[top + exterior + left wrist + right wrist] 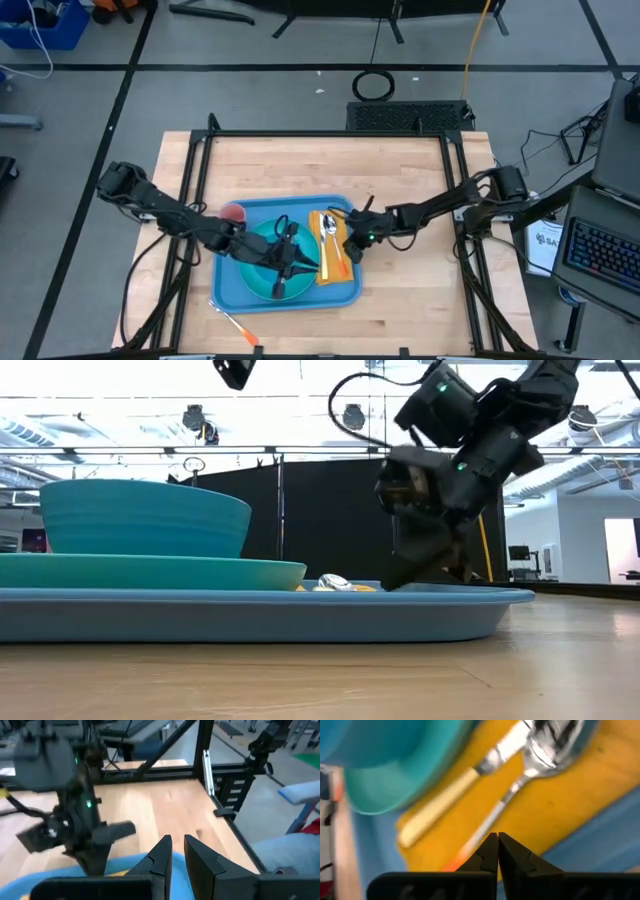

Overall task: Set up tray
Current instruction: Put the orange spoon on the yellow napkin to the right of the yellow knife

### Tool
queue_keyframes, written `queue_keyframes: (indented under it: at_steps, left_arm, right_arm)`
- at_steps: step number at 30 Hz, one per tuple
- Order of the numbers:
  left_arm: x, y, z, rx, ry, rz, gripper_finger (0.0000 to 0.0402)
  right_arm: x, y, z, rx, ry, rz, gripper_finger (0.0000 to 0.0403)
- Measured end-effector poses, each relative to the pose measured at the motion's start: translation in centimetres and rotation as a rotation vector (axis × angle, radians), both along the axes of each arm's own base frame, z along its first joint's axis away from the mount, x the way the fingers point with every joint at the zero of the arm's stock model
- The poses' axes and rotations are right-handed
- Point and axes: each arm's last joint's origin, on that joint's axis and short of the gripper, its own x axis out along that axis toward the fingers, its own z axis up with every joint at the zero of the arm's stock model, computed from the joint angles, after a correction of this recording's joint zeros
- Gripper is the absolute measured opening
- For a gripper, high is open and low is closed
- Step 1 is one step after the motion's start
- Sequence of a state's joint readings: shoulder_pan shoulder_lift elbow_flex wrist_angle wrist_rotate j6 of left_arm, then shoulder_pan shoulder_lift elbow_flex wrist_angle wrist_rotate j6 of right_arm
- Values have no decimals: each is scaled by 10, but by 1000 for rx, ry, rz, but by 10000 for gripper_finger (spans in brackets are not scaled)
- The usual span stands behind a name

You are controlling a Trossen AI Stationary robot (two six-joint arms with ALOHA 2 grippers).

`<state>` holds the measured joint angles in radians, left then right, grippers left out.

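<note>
The large blue tray [345,293] [260,615] lies on the wooden table. On its left half a cyan plate [150,572] carries a blue bowl [262,250] [145,518]. On its right half an orange napkin [335,262] [560,815] holds a spoon [329,226] [547,742] and a cream-handled utensil [440,805]. My right gripper [352,240] [497,845] is shut, low over the napkin beside the spoon's handle. My left gripper [290,268] [177,845] hovers over the bowl, open by a narrow gap and holding nothing. My right gripper comes from above, slanting in from the table's right. Its shut fingertips [490,847] stand right at the spoon's thin handle [495,817] on the napkin. Whether they touch the handle or the napkin, I cannot tell.
A red cup [232,212] stands at the tray's far left corner. An orange-handled utensil [240,329] lies on the table near the near edge, by the tray's near left corner. Bare wood [420,300] shows right of the tray and beyond it. A black frame borders the table.
</note>
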<state>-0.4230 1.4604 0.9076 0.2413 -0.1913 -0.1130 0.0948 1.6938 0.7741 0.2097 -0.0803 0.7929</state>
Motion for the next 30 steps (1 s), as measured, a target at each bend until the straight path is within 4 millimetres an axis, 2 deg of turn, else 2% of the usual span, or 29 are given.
queue_keyframes:
  at_steps: [5, 13, 30]
  left_arm:
    - [-3, -5, 1, 15, -4, 13, 53]
    - [-4, -5, -2, 46, 13, 46, 53]
    - [-4, -5, -1, 47, 9, 46, 53]
  right_arm:
    - [8, 3, -6, -36, 65, -3, 1]
    - [16, 5, -4, -21, 47, 0, 0]
    - [12, 10, -6, 23, 108, -46, 0]
